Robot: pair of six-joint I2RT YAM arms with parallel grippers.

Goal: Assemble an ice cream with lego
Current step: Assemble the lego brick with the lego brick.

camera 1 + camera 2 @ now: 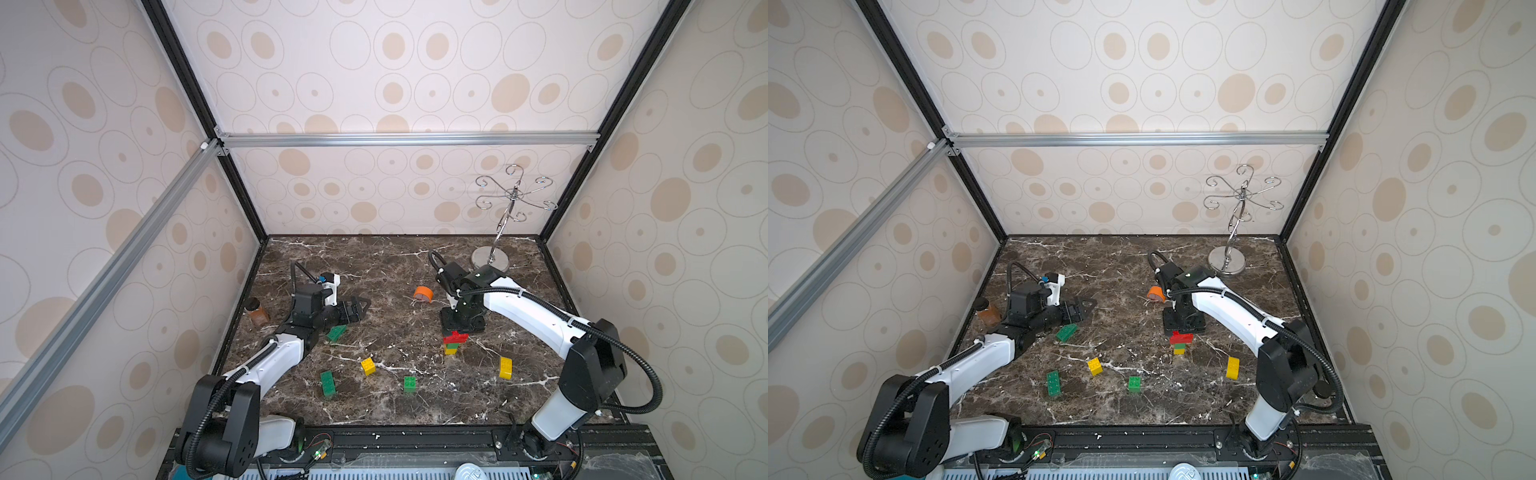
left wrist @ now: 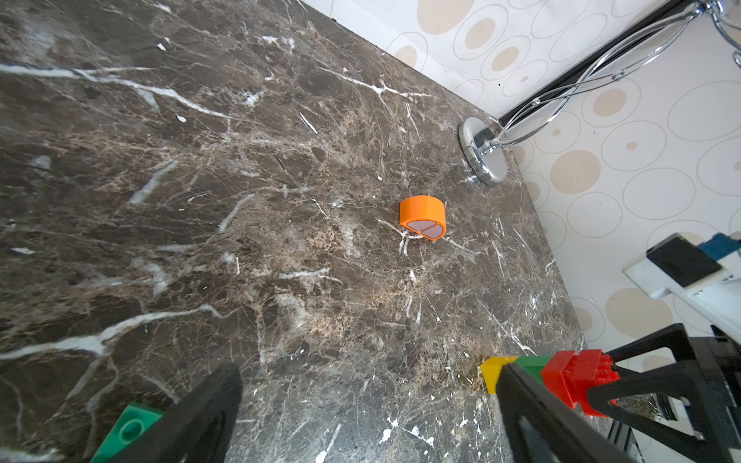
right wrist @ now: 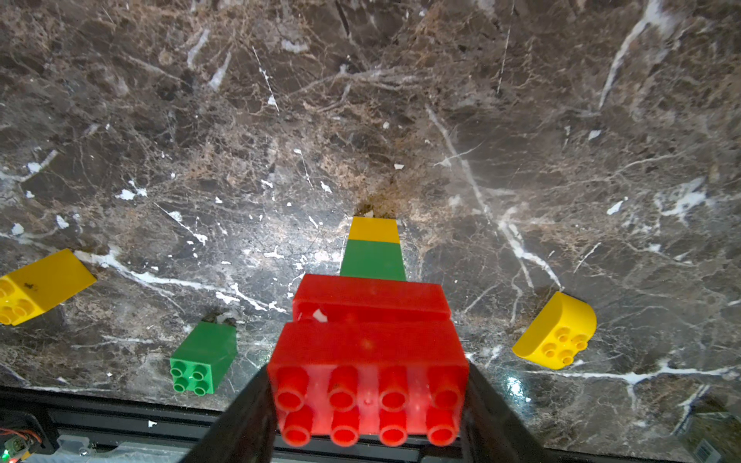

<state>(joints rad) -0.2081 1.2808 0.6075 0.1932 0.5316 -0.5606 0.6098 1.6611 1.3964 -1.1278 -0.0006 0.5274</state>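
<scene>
Top views looked down on the marble table point(image 1: 374, 257), with 12 o'clock at the back wall. At 9 o'clock a brown jar point(image 1: 257, 312) stood by the wall. The left arm point(image 1: 274, 361) stretched from its base at 7 o'clock toward 1 o'clock. Its wrist lay low and level, aimed at 3 o'clock. The left gripper point(image 1: 365, 306) was spread wide, with nothing between its fingers. A green brick point(image 1: 336, 332) lay just beside that wrist, at its 5 o'clock.

Toward 6 o'clock lay an oblong green brick point(image 1: 328, 383), a yellow brick point(image 1: 368, 366) and a square green brick point(image 1: 409, 383), each apart. An orange dome point(image 1: 423, 294) lay near the centre. At its 5 o'clock stood the stack point(image 1: 453, 347): yellow at the bottom, then green, then red.

The right arm point(image 1: 536, 316) reached from 5 o'clock toward 10 o'clock, with the wrist bent straight down. The right gripper point(image 3: 368, 397) clamped the top red brick point(image 3: 367, 344) on that stack by its short ends. A yellow dome point(image 1: 505, 368) lay at the stack's 4 o'clock. A chrome stand point(image 1: 490, 261) stood at 1 o'clock.
</scene>
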